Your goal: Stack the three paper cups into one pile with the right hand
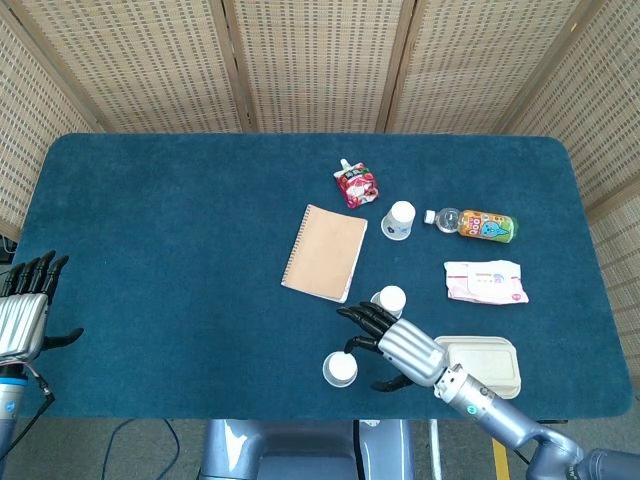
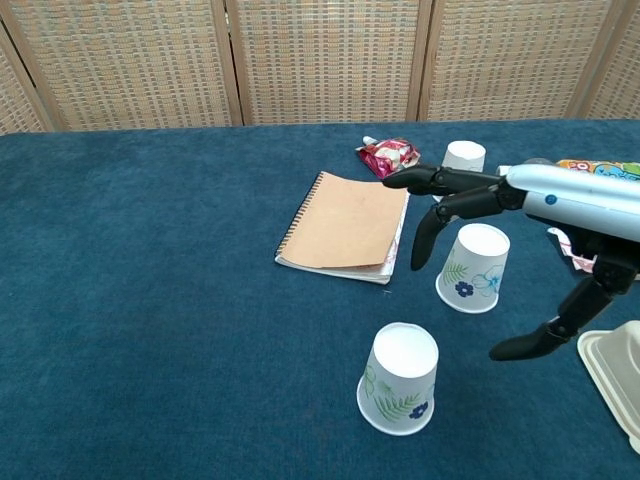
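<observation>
Right hand (image 2: 520,215) is hanging over the blue counter (image 2: 150,300) with fingers spread wide, holding nothing, thumb dangling low by the takeout box (image 2: 615,375). Three upside-down paper cups: near cup (image 2: 400,378), middle cup (image 2: 474,267) right under the fingers (not touching, far as I can tell), far cup (image 2: 462,158) behind them. The notebook (image 2: 347,227) lies just left.
</observation>
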`<act>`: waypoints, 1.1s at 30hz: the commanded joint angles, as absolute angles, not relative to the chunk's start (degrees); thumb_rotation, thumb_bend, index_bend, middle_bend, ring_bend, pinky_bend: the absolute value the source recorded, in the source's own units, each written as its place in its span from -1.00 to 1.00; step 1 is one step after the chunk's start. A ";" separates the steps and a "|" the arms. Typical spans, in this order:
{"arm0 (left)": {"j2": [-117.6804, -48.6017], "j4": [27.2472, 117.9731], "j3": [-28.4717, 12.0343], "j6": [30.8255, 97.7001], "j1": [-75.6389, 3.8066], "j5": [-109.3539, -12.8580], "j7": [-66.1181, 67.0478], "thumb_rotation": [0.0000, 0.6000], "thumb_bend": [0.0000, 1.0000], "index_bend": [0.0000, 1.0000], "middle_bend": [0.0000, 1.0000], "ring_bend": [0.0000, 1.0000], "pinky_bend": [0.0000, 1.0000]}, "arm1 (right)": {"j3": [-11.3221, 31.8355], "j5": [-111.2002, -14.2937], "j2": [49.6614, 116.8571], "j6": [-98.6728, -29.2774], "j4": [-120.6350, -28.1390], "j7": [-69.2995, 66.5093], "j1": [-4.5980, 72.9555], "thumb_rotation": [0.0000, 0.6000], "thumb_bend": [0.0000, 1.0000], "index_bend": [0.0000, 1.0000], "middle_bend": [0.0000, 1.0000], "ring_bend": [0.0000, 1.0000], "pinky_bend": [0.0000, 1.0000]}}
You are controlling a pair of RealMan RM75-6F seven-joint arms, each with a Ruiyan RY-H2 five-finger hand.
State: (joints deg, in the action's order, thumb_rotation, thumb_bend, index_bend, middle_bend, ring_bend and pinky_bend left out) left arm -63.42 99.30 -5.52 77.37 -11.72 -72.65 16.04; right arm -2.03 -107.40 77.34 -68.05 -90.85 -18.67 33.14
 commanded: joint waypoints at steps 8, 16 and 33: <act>-62.91 99.41 -5.50 76.81 -11.81 -72.36 15.06 1.00 -0.99 -1.00 -1.00 -1.00 -0.96 | -1.62 -103.97 80.79 -65.17 -88.52 -16.11 34.43 1.00 -0.58 -0.21 -0.84 -1.00 -1.00; -62.53 99.58 -5.49 77.08 -11.67 -72.56 14.43 1.00 -0.99 -1.00 -1.00 -1.00 -0.96 | -1.65 -102.14 83.27 -63.43 -87.70 -14.79 35.38 1.00 -0.56 -0.21 -0.84 -1.00 -1.00; -60.52 101.58 -5.45 75.67 -11.87 -68.61 17.86 1.00 -0.97 -1.00 -1.00 -1.00 -0.96 | -1.75 -99.22 87.10 -61.85 -84.62 -13.77 36.29 1.00 -0.56 -0.27 -0.86 -1.00 -1.00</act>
State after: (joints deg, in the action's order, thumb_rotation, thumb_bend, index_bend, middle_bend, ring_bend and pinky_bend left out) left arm -60.59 101.40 -5.41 75.63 -11.82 -68.76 17.68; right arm -1.73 -99.28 87.03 -61.86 -84.70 -13.71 36.25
